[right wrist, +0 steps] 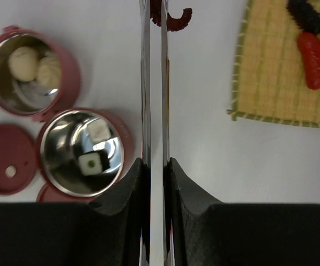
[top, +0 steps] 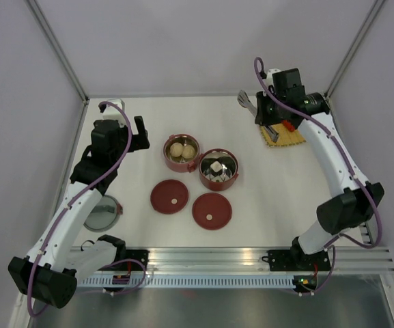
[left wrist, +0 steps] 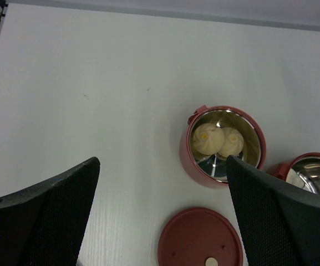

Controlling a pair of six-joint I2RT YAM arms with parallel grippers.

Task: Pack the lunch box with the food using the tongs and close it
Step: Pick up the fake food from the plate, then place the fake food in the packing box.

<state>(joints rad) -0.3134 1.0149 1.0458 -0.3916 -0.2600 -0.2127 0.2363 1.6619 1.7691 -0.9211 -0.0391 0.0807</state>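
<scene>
We are looking at a robotics lab test cell: plain pale walls point(top: 19, 68) on metal posts point(top: 57, 48) enclose a white table point(top: 272, 198), with the left arm point(top: 74, 212) and right arm point(top: 343, 167) bolted to an aluminium rail point(top: 217, 256) along the bottom of the frame.

Yellow woven mat point(top: 293, 139) lies at the far right of the white table point(top: 272, 205), partly hidden from above. From the right wrist its weave shows fine ribs, with a greenish stitched border along the left and near edges point(right wrist: 265, 66). Tabletop is matte, with two tiny dark specks visible from the left wrist point(left wrist: 85, 95). Plain pale walls point(top: 210, 41) close in three sides, and thin metal posts point(top: 57, 48) run along the corners. A ribbed aluminium rail point(top: 217, 258) spans the near edge.
</scene>
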